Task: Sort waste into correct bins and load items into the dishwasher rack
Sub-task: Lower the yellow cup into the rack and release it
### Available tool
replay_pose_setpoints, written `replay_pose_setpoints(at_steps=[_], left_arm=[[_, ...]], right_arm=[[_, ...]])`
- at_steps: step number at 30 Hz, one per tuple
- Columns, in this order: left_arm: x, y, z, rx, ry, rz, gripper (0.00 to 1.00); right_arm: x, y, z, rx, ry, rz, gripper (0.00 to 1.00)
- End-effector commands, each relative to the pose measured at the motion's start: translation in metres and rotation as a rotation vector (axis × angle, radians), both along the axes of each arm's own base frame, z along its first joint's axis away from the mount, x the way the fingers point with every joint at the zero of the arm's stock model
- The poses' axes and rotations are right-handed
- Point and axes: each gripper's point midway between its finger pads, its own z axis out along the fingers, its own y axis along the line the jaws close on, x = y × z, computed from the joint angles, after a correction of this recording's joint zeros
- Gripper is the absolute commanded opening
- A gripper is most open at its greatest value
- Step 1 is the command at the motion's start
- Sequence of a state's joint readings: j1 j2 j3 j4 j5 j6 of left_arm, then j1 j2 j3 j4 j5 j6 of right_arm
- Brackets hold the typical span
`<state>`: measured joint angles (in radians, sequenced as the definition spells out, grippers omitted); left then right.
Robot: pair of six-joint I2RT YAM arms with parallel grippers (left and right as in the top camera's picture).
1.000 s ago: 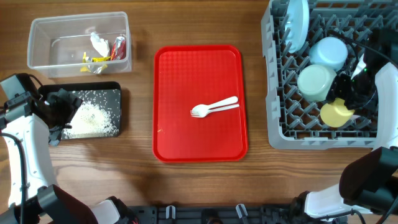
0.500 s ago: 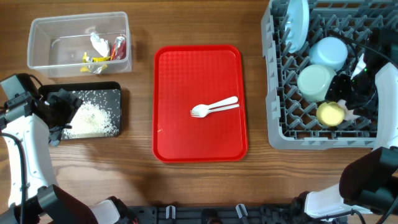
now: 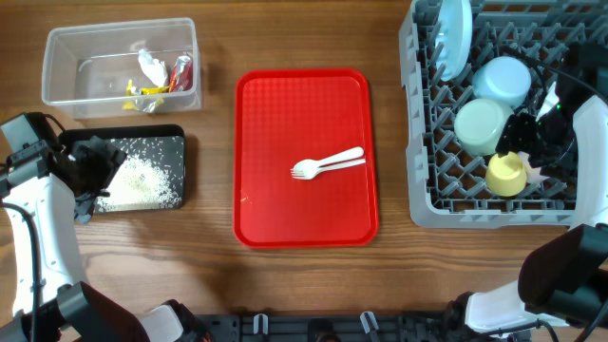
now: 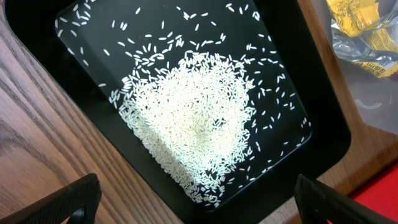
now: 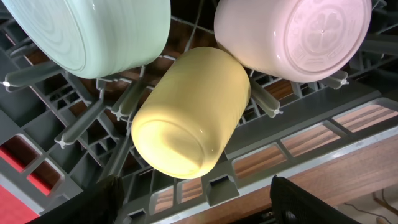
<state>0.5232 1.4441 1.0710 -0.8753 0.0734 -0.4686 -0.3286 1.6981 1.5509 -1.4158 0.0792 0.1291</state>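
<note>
The grey dishwasher rack (image 3: 423, 204) at the right holds a pale blue plate (image 3: 454, 38) on edge, two pale bowls (image 3: 503, 80) (image 3: 482, 124) and the small yellow cup (image 3: 507, 173). In the right wrist view the yellow cup (image 5: 189, 121) lies tilted among the pegs, and my right gripper (image 5: 199, 199) is open just over it, not touching. The white fork and spoon (image 3: 328, 163) lie on the red tray (image 3: 304, 214). My left gripper (image 4: 199, 205) is open above the black tray (image 4: 323, 140) of rice grains (image 4: 199, 118). The clear tub (image 3: 57, 90) holds tissue and wrappers (image 3: 157, 76).
The rack's front wall (image 5: 298, 146) runs below the cup, with wooden table beyond it. A yellow wrapper shows through the clear tub's wall in the left wrist view (image 4: 367, 37). A pale upturned bowl (image 5: 305, 34) leans against the yellow cup.
The yellow cup has shifted and rolled slightly in the rack near my right gripper. The left arm has not moved.
</note>
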Motion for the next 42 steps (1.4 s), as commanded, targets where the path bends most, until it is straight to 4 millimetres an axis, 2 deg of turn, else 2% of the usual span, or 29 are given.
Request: replay_pose_setpoints(at_steps=[1,4,9,13,14,17,25,34,38,41,42], left_arm=[[0.0,0.002,-0.001,0.005,0.006,-0.012,1.0],[0.0,0.002,-0.001,0.005,0.007,-0.012,1.0],[0.0,0.001,-0.001,0.003,0.01,-0.012,1.0],[0.0,0.001,-0.001,0.003,0.01,-0.012,1.0],[0.0,0.001,-0.001,0.004,0.01,-0.012,1.0],[0.0,0.001,-0.001,0.004,0.01,-0.012,1.0],[0.0,0.001,-0.001,0.004,0.01,-0.012,1.0],[-0.001,0.001,-0.001,0.002,0.013,-0.012,1.0],[-0.001,0.001,-0.001,0.002,0.012,-0.012,1.0],[-0.001,0.001,-0.001,0.001,0.013,-0.012,1.0],[-0.001,0.001,-0.001,0.002,0.012,-0.012,1.0]], right_arm=[[0.003,0.007,-0.004,0.05,-0.006,0.026,0.77],[0.01,0.017,-0.004,0.098,-0.04,0.071,0.69],[0.013,0.021,-0.003,0.094,-0.049,0.095,0.56],[0.015,0.02,-0.003,0.092,-0.056,0.095,0.27],[0.015,0.02,-0.003,0.092,-0.057,0.095,0.24],[0.015,0.02,-0.006,0.092,-0.054,0.094,0.23],[0.003,0.02,-0.037,0.092,-0.007,0.078,0.23],[-0.002,0.004,-0.035,0.056,-0.001,0.005,0.23],[0.005,0.003,-0.013,0.047,-0.064,0.004,0.2],[0.015,0.004,0.023,0.034,-0.173,0.012,0.21],[0.021,0.01,0.041,0.052,-0.24,0.044,0.2]])
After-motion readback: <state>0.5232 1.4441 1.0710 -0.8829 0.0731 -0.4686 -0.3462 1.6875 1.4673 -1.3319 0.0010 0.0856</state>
